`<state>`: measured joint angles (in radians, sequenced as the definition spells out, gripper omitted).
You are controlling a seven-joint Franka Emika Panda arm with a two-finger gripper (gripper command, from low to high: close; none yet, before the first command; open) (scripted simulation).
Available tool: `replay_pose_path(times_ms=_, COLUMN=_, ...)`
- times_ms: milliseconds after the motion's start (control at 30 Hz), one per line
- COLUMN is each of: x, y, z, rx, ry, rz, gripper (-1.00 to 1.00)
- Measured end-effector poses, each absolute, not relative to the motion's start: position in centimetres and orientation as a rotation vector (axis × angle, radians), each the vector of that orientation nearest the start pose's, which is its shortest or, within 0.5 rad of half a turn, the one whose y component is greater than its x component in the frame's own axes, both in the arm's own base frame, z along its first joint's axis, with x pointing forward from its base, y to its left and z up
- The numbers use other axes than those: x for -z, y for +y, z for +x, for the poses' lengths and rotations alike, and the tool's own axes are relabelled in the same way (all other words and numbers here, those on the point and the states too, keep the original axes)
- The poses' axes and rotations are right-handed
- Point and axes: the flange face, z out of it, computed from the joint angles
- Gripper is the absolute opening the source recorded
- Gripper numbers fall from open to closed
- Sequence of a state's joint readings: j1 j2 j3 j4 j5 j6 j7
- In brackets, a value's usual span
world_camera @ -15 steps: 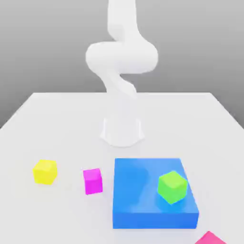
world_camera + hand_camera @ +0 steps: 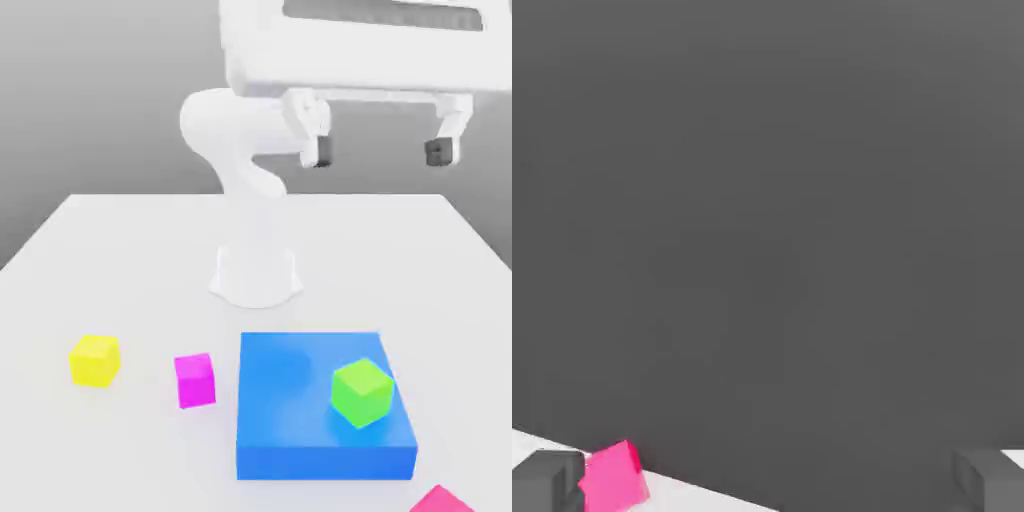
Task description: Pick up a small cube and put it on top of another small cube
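Two fingers (image 2: 318, 150) wide apart, gripper (image 2: 378, 152) empty.

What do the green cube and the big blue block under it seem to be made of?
Green cube: looks like matte plastic or painted wood; flat even colour, no shine or grain, so the material stays open. Blue block: same matte, uniform look, with sharp edges and only soft shadows on top; likely a plain rendered solid rather than a recognisable material.

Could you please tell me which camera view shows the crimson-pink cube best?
The hand view: the crimson-pink cube shows most of one face and a sliver of another beside a fingertip. The exterior view catches just its corner, cut off by the picture's bottom edge.
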<state>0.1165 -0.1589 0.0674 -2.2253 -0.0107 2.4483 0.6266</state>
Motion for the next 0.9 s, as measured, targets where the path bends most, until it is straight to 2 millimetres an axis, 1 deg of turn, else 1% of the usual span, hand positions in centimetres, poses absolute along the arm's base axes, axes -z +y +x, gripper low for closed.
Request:
replay_pose_path(times_ms=167, x=-39.8, y=13.7, z=54.0, rx=0.378, ry=0.482, rz=-2.990, gripper=0.00)
replay_pose_path(times_ms=300, x=-32.7, y=15.8, z=54.6, rx=0.247, ry=0.375, rz=-3.053, gripper=0.00)
replay_pose_path(times_ms=400, x=-27.3, y=17.5, z=54.4, rx=0.145, ry=0.285, rz=-3.094, gripper=0.00)
replay_pose_path(times_ms=500, x=-21.9, y=19.2, z=53.6, rx=0.041, ry=0.190, rz=-3.127, gripper=0.00)
replay_pose_path(times_ms=633, x=-15.4, y=19.8, z=53.3, rx=0.002, ry=0.156, rz=-3.137, gripper=0.00)
replay_pose_path(times_ms=667, x=-14.1, y=19.8, z=53.2, rx=0.001, ry=0.155, rz=-3.137, gripper=-1.00)
replay_pose_path(times_ms=833, x=-14.1, y=19.8, z=53.2, rx=0.000, ry=0.155, rz=-3.137, gripper=-1.00)
replay_pose_path(times_ms=867, x=-13.4, y=19.8, z=53.2, rx=0.000, ry=0.154, rz=-3.137, gripper=-1.00)
replay_pose_path(times_ms=900, x=-13.9, y=19.8, z=53.2, rx=0.000, ry=0.154, rz=-3.137, gripper=-1.00)
